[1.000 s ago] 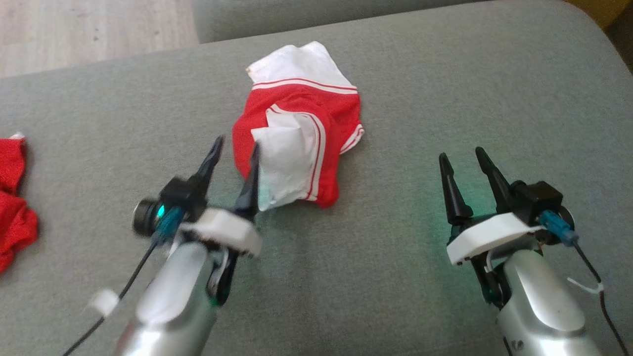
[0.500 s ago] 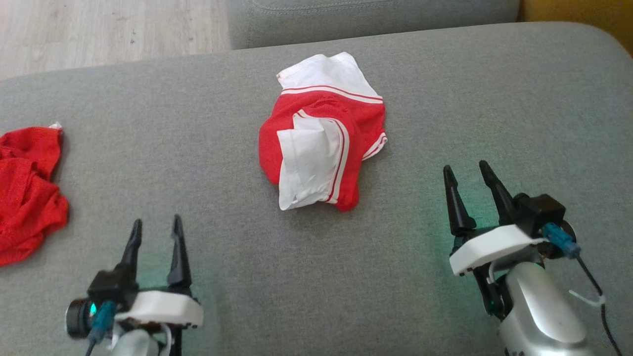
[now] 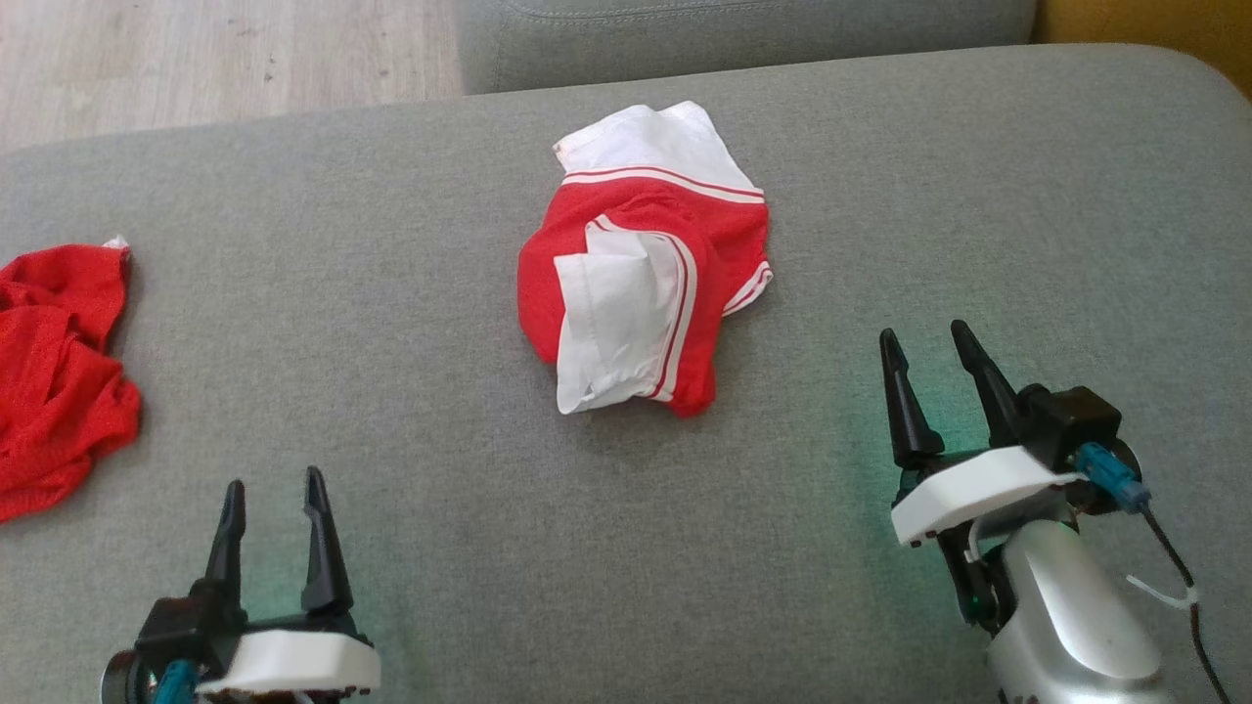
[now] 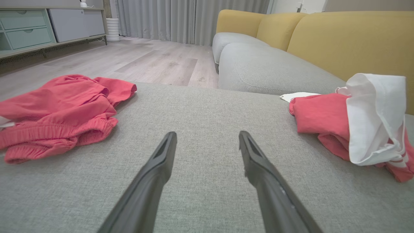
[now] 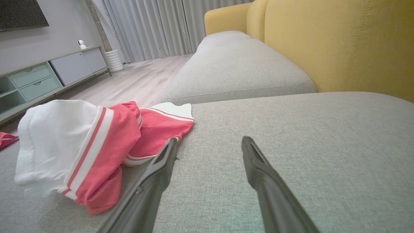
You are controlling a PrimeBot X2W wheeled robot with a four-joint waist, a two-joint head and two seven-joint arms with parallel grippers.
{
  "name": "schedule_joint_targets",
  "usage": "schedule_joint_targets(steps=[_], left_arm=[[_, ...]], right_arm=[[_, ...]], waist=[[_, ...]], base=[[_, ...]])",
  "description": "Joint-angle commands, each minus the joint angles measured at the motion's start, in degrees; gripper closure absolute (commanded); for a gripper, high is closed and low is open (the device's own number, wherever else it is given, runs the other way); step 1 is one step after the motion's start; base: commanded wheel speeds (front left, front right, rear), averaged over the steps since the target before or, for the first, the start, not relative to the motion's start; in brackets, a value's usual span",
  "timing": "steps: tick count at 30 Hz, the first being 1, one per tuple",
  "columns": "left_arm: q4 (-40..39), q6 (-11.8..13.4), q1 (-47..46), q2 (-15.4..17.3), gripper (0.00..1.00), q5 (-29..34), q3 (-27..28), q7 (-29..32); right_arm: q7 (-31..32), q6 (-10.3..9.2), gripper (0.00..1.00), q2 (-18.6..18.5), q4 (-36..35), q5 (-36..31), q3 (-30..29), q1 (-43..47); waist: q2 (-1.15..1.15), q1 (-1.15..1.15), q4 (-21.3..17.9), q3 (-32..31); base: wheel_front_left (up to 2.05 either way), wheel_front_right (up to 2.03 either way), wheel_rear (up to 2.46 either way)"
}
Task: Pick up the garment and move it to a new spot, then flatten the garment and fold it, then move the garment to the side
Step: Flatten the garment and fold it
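A crumpled red and white garment (image 3: pixel 646 264) with striped trim lies in the middle of the grey sofa cushion (image 3: pixel 391 293). It shows at the right of the left wrist view as the garment (image 4: pixel 355 123) and at the left of the right wrist view as the garment (image 5: pixel 87 145). My left gripper (image 3: pixel 273 486) stands open near the cushion's front left, well apart from the garment, nothing between its fingers. My right gripper (image 3: pixel 927 336) is open at the front right, a short way to the right of the garment, also empty.
A second, mostly red garment (image 3: pixel 54 372) lies bunched at the cushion's left edge, seen too as the red garment (image 4: pixel 61 110). Another grey cushion (image 3: pixel 743 34) sits beyond, with wood floor (image 3: pixel 215 49) at the far left and a yellow backrest (image 5: pixel 339 42) on the right.
My left gripper drew back from the garment's near edge to the front left, open. The head camera shifted a little. The right gripper stayed put.
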Motion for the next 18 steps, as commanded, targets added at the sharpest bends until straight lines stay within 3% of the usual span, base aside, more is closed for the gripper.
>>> schedule_joint_targets(steps=[1, 6, 11, 14, 18], left_arm=[[-1.67, -0.13, -1.3, 0.09, 0.0, 0.63, 2.26, -0.54], [-1.46, -1.02, -2.07, -0.29, 0.0, 1.44, 1.85, -0.54], [-0.64, -1.23, -3.13, -0.34, 0.0, 0.28, -0.39, -0.54], [-0.12, -1.02, -3.79, -0.35, 0.0, -0.68, -2.43, -0.54], [0.51, -0.63, -4.15, -0.36, 0.0, -1.4, -4.91, -0.54]], right_arm=[[-0.32, 0.44, 0.0, 0.57, -1.82, -0.12, 0.98, -0.14], [-0.32, 0.44, 0.0, 0.58, -2.76, -0.25, 3.97, -1.01], [-0.32, 0.44, 0.0, 0.58, -4.55, 1.0, 15.96, -3.83], [-0.32, 0.44, 0.0, 0.58, -2.3, 1.84, 22.03, -5.76], [-0.29, 0.44, 0.0, 0.58, 2.62, 1.67, 25.34, -8.39]], waist=[[0.0, 0.0, 0.08, 0.01], [0.0, 0.0, 1.05, 0.76], [0.0, 0.0, 3.93, 2.07], [0.0, 0.0, 6.69, 2.65], [0.0, 0.0, 10.28, 3.49]], base=[[0.0, 0.0, 0.0], [0.0, 0.0, 0.0], [0.0, 0.0, 0.0], [0.0, 0.0, 0.0], [0.0, 0.0, 0.0]])
